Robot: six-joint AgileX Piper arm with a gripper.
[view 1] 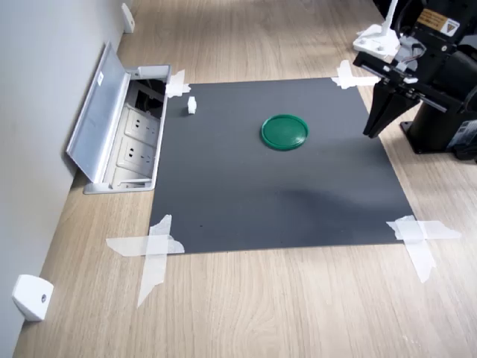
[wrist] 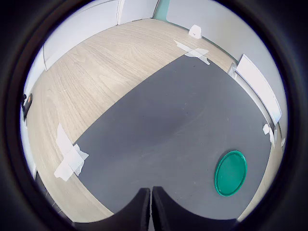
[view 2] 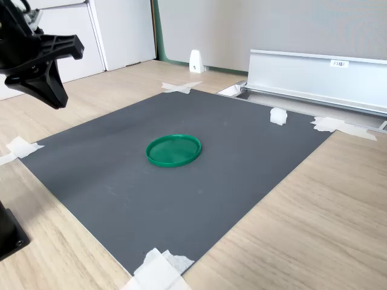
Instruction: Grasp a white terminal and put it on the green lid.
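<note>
Gripper: empty, fingers pressed together, hovering above mat's edge.
Green lid: flat, mid-mat.
White terminal: near mat corner, well apart from lid.

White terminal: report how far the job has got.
Nothing is done yet. The white terminal sits on the dark mat near the open socket box, well apart from the green lid, which is bare. The gripper hangs over the mat's edge, fingers together and holding nothing. Grasp, carry and placement all remain.
</note>
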